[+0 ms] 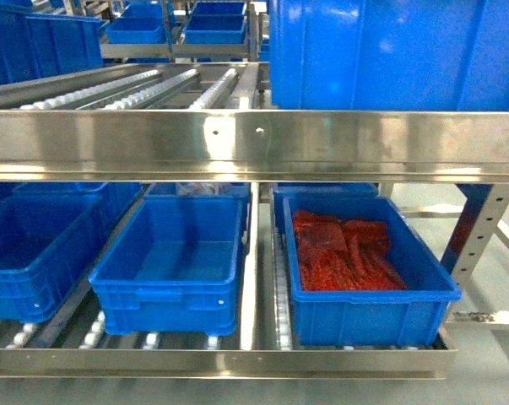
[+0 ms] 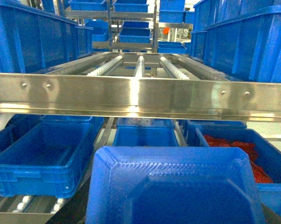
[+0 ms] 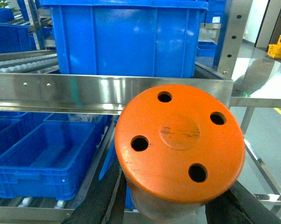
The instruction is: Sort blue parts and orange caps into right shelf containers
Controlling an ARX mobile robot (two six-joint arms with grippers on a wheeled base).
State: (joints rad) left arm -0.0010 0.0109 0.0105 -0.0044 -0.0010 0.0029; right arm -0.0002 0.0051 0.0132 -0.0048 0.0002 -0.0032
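Right hand (image 3: 177, 205) mostly hidden behind orange cap (image 3: 180, 144).

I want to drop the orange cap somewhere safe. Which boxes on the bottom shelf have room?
The middle crate is bare inside; the left crate beside it looks bare too. The right crate is crowded with red-orange pieces. Up top, the rollers left of the big crate are free. The right gripper holds the cap.

Black gripper fingers (image 3: 98, 198), R wrist.
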